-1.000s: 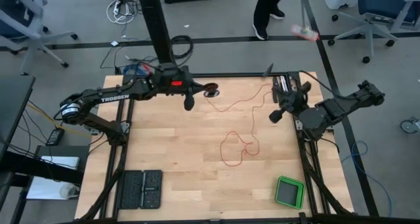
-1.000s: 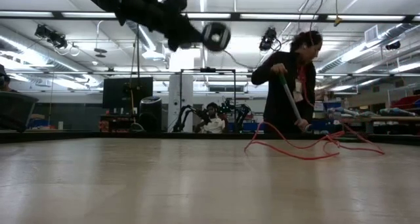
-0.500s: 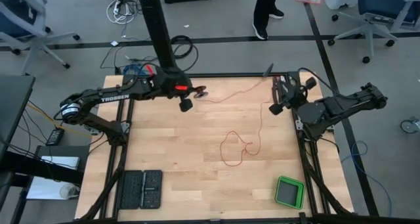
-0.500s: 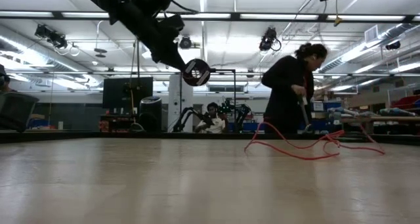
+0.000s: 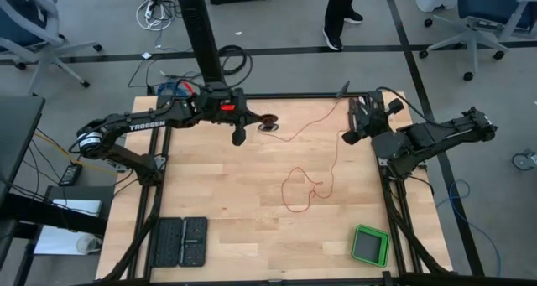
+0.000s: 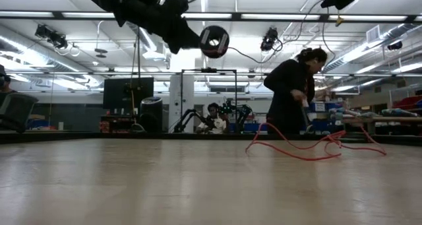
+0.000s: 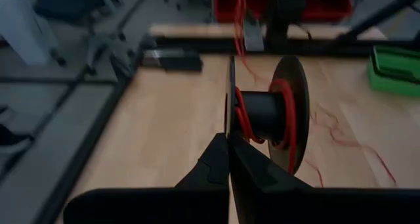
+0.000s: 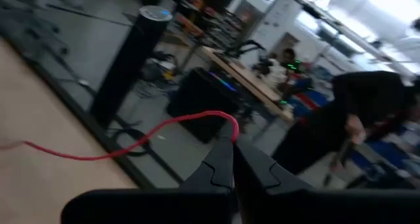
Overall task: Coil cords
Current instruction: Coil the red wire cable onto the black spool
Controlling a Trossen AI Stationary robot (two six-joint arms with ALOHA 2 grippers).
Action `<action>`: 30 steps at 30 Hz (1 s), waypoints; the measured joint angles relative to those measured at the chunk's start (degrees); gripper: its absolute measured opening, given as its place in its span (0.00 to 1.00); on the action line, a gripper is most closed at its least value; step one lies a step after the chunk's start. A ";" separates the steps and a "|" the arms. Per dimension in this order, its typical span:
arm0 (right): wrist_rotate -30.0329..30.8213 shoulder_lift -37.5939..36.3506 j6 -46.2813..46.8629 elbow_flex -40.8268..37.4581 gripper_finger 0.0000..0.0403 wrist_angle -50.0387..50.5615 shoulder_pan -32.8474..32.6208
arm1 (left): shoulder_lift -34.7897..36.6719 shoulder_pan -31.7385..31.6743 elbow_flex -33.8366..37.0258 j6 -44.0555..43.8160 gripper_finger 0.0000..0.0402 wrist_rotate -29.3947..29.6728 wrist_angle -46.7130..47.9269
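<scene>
The cord (image 5: pixel 304 188) is thin and red-orange. Part of it lies in loose loops on the wooden table, and part is wound on a black spool (image 5: pixel 267 121) high over the far edge. My left gripper (image 5: pixel 252 125) is shut on that spool (image 7: pixel 266 112), also seen in the low view (image 6: pixel 214 41). From the spool the cord runs toward the far right corner. There my right gripper (image 5: pixel 347 137) is shut on it, above the table's far edge. My left gripper pinches the rim of the spool's farther flange between its two fingers. The fingers come from the table's left, slanting slightly down, edge-on to the flange. The spool is lifted clear of the table, its axle sticking out sideways from the fingers. My right gripper pinches a single strand of the cord (image 8: pixel 233 128) at its fingertips. The fingers lie about level and reach in from the table's right side. The strand arcs away from them, slack, down to the table (image 8: pixel 39 152).
A green box (image 5: pixel 370 245) sits at the near right corner and two black trays (image 5: pixel 179 241) at the near left. A black post (image 5: pixel 200 30) stands behind the far edge. A person (image 6: pixel 293 86) works in the room beyond.
My left gripper swung the spool down and toward the table's left, then brought it back up near where it was, turning it as it went. My right gripper has rolled about its own line and stayed shut on the cord. The loops on the table kept their place.
</scene>
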State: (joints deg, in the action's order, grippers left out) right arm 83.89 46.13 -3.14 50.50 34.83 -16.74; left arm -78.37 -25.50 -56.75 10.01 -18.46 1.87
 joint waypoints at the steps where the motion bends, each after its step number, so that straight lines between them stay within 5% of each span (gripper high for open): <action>1: 0.72 0.00 -0.54 0.00 0.00 0.00 0.35 | 0.00 -0.01 0.00 0.17 0.01 -0.30 1.38; 4: 0.75 0.00 -1.63 0.00 0.00 0.00 1.23 | 0.00 -0.02 0.00 0.13 0.01 -1.88 3.44; 10: -8.35 0.00 -0.98 0.00 0.00 0.03 2.02 | 0.00 -0.05 0.00 -4.87 0.01 -3.65 -5.17; 19: -2.44 0.00 -1.51 0.00 0.00 1.27 3.61 | 0.01 0.00 0.00 -7.54 0.01 -14.91 -9.23; 25: -0.06 -0.02 -1.55 0.00 0.00 1.27 4.49 | 0.02 -0.02 0.00 -6.76 0.01 -13.87 -2.95; 30: 2.18 -0.63 -1.56 0.00 0.00 0.89 4.49 | 0.04 -0.02 0.00 -0.13 0.01 -5.05 8.11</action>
State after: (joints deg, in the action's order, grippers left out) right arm 86.07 45.50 -4.70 50.50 35.72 -12.25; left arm -78.32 -25.52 -56.75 9.88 -23.50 9.97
